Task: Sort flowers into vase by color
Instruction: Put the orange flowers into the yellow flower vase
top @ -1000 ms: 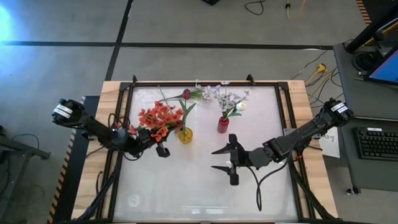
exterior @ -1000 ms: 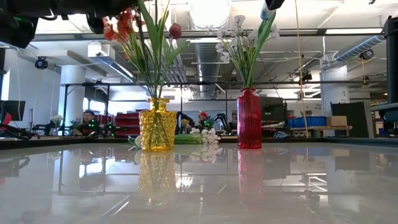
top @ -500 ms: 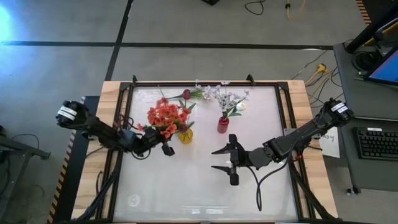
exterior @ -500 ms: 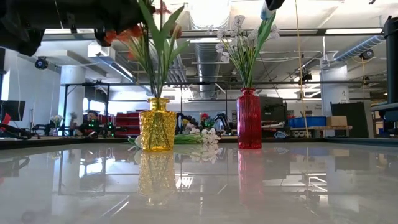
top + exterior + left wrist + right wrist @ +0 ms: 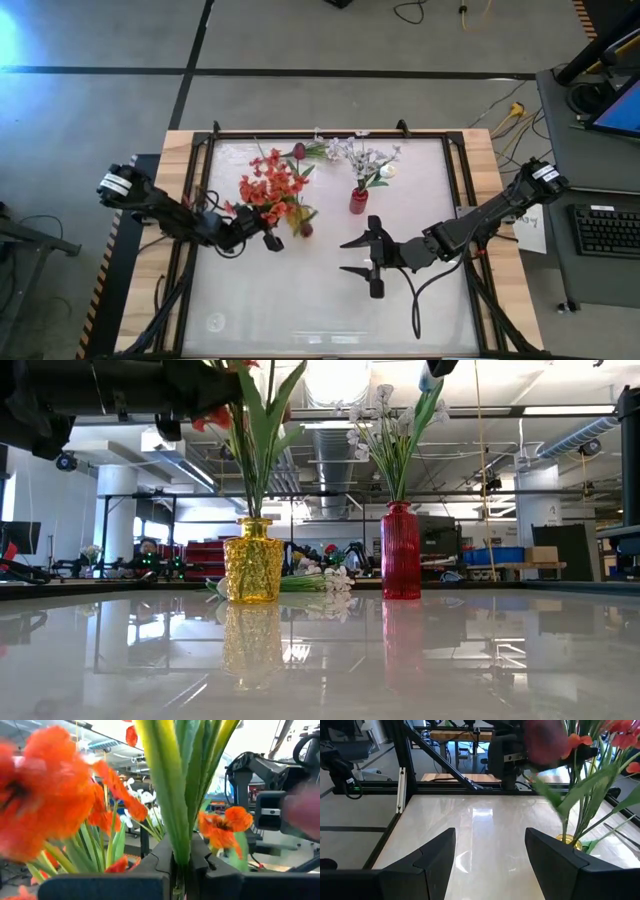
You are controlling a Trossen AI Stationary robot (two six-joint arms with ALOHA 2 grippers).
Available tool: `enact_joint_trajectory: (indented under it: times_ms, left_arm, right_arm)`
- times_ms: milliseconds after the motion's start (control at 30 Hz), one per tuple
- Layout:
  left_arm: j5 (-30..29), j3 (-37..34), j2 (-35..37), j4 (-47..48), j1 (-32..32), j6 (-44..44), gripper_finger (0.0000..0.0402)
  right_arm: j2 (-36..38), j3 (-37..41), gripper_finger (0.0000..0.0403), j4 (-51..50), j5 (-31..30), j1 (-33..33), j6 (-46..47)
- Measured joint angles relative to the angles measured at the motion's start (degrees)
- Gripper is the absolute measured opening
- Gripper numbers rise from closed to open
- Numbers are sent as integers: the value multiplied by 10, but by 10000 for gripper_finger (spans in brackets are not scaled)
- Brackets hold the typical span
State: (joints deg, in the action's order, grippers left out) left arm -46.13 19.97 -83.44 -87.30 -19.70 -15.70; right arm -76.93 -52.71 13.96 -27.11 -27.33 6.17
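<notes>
My left gripper (image 5: 270, 240) hangs just left of the yellow vase (image 5: 253, 560), shut on a bundle of green stems and leaves (image 5: 177, 795). Red-orange blossoms (image 5: 270, 185) crowd around it. A dark red tulip head (image 5: 305, 230) shows blurred at the vase's near side. The stems run down into the vase mouth (image 5: 253, 518). White flowers (image 5: 370, 160) stand in the red vase (image 5: 358, 200). My right gripper (image 5: 372, 258) hovers open over the table's middle, holding nothing. My left gripper pinches the green stems and leaves (image 5: 178, 851) between its two fingers, well above the vase mouth. The fingers come nearly level from the table's left and lie across the stems. The stems stand close to upright, their lower ends in the yellow vase. How many stems it holds does not show.
White sprays (image 5: 325, 148) lie on the table behind the vases, near the far edge. A black frame (image 5: 205, 200) borders the glossy tabletop. Open tabletop lies toward the near edge.
My left gripper has moved toward the table's right, closer to the yellow vase, and sunk a little, staying shut. The red-orange blossoms have swung with it from leaning left to standing over the vase, which leaves now cover from above. The dark red tulip head has swung nearward.
</notes>
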Motion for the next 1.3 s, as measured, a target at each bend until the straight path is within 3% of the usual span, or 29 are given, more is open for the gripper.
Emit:
enact_joint_trajectory:
  times_ms: [233, 533, 933, 1100, 1300]
  left_arm:
    - [-17, 0, 2, -24, 5, -45, 1]
    - [-24, 0, -17, -21, 8, 19, 1]
    - [-30, 0, -17, 14, 8, 42, 6]
    - [-30, -1, -17, 47, 6, 68, 42]
    - [-33, -2, -17, 120, -4, 125, 143]
  right_arm:
    - [0, 0, 233, 0, 0, 0, 6]
    - [0, 0, 233, 0, 0, 0, 7]
    - [0, 0, 233, 0, 0, 0, 7]
    - [0, 0, 233, 0, 0, 0, 9]
    - [0, 0, 233, 0, 0, 0, 15]
